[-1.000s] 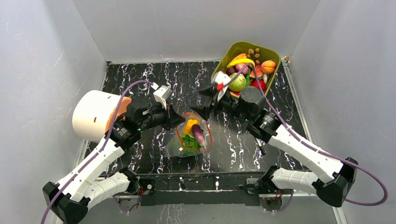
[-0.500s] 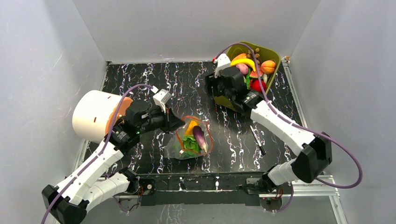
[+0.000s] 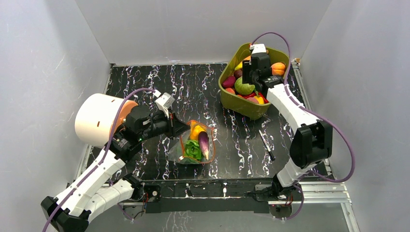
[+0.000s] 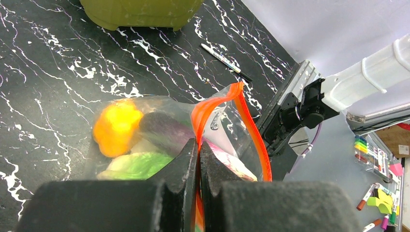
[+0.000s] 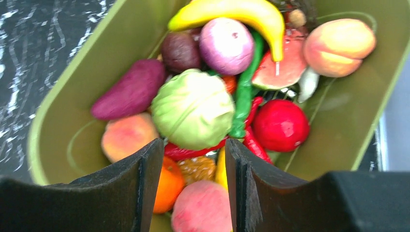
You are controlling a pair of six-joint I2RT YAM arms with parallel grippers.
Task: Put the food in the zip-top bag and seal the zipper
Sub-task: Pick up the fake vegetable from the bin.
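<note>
Overhead view: the zip-top bag (image 3: 176,154) lies on the surface (image 3: 145,82) a little toward its near edge, about midway between the left and right edges, mouth open. Inside it are a yellow-orange pepper (image 3: 196,130), a purple eggplant (image 3: 204,144) and a green lettuce (image 3: 192,150). The left tool (image 3: 181,129) meets the bag's left rim, though the grip itself cannot be judged from above. The left wrist view settles it: the left tool (image 4: 199,142) is fully closed, pinching the orange-red zipper (image 4: 251,125), with the rest of the strip looping free. The right tool (image 3: 246,79) hangs over the olive-green tub (image 3: 241,108) at the far right corner. Only the right wrist view shows its jaws: the right tool (image 5: 193,145) stands partly open and holds nothing, with a pale green cabbage (image 5: 193,108) just beyond its fingertips. A pen (image 3: 266,145) lies near the right edge, and a white cylinder (image 3: 96,118) sits at the left edge.
</note>
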